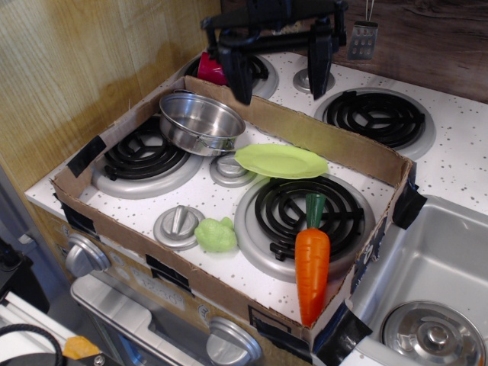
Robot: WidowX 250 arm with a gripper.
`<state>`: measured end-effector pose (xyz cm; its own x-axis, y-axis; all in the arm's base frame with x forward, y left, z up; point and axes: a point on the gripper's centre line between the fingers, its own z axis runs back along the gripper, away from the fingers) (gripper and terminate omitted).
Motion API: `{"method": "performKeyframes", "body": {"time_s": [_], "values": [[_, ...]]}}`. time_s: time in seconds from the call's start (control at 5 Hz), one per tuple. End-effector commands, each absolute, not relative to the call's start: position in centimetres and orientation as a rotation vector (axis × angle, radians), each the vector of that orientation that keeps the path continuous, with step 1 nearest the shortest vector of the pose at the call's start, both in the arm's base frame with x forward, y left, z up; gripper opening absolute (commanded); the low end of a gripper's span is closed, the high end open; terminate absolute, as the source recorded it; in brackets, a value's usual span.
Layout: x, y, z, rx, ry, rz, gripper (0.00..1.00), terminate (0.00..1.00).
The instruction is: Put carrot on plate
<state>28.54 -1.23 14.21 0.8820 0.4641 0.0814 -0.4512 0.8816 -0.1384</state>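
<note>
The carrot (312, 263), one glossy orange cone with a dark green stem, lies on the front right burner (305, 221), its stem close to the one lime-green plate (281, 161). The gripper (278, 67), cut off by the top edge, hangs with fingers spread wide, empty, partly hiding a red object (211, 69).

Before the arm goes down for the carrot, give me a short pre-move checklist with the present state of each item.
1. Gripper open and empty: ok.
2. Carrot free, nothing on top: ok.
3. Plate bare, ready to receive: ok.
4. Gripper above carrot: not ok, it hangs over the box's back wall.
5. Steel pot and green toy away from carrot: ok.
6. Carrot's tip touching the cardboard box wall: cannot tell.
</note>
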Motion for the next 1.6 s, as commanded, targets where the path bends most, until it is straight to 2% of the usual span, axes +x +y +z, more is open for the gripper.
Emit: {"method": "performKeyframes", "body": {"time_s": [0.0, 0.8, 1.4], "values": [[26.2, -4.2, 12.8, -0.084, -0.119, 0.581, 1.0, 0.0], [26.6, -6.1, 7.6, -0.109, -0.171, 0.584, 1.0, 0.0], [26.0, -5.9, 4.1, -0.052, -0.168, 0.602, 1.0, 0.0]]}}
